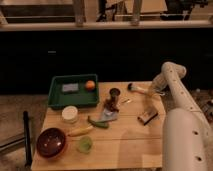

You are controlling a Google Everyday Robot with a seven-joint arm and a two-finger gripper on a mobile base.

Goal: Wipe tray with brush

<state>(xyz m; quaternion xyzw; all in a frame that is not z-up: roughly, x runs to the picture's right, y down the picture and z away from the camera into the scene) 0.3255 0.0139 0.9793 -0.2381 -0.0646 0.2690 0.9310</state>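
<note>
My gripper (151,93) hung low over the far right of the table (135,145), at the end of the rig's one arm. I could not tell how wide it stood or whether it had hold of anything. The brush (134,88) lay just at its nine o'clock, perhaps touching it, handle running nine-to-three. The tray (57,98) sat well apart, further along nine o'clock beyond the dark cup (114,93). Its long axis also ran nine-to-three, so I judged the carry would run straight left.
</note>
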